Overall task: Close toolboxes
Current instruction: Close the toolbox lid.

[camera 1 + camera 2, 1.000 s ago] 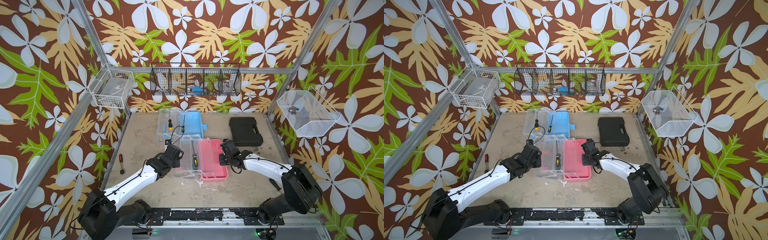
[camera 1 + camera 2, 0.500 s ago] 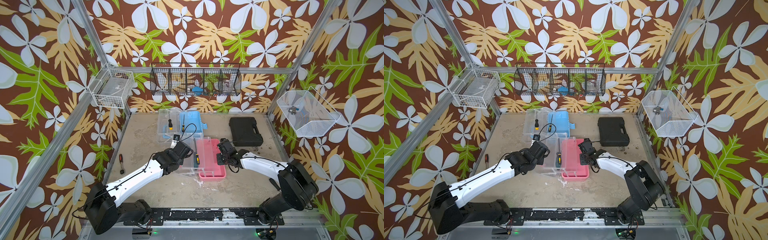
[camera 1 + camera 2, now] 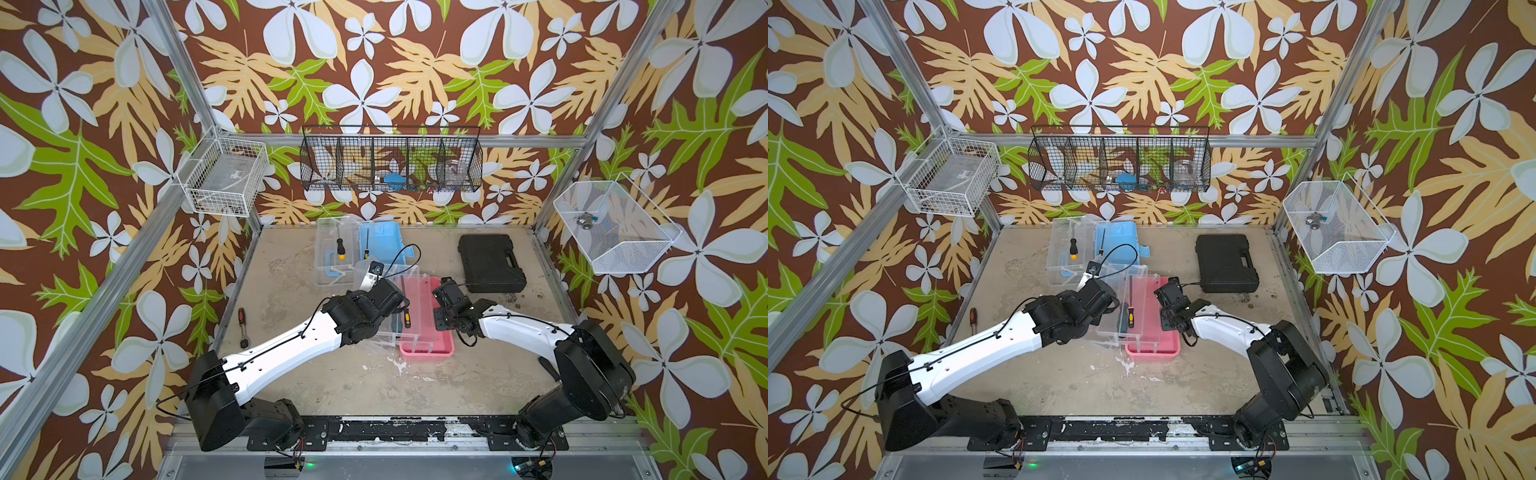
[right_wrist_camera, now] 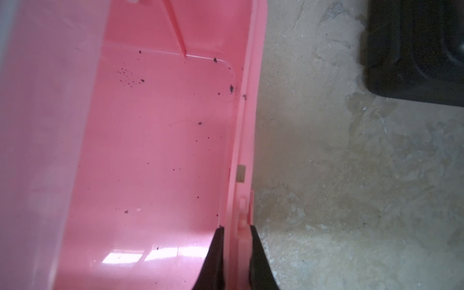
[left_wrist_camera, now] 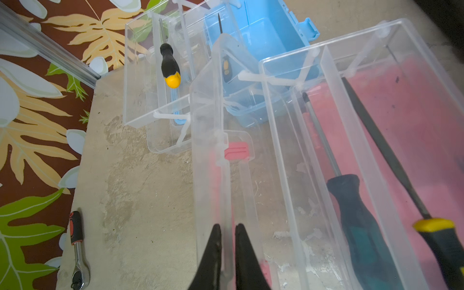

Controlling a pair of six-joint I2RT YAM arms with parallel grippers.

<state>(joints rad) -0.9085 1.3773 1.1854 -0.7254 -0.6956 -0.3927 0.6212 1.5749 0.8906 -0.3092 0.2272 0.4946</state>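
Within the left pincer (image 5: pixel 228 226), pinched, the pink plastic toolbox's (image 3: pixel 428 347) clear lid (image 5: pixel 213 175) stands half-closed; right pincer (image 4: pixel 236 227) pinches its base wall (image 4: pixel 241 150); light-blue toolbox (image 3: pixel 380 239) beyond gapes.

Glossy plastic pink toolbox (image 4: pixel 150 150), clear smooth lid (image 5: pixel 208 163), rough matt table (image 4: pixel 351 175).

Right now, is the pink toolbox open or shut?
Open. The pink toolbox shows its bare pink inside, and the left gripper pinches its clear lid out to one side, not down over it.
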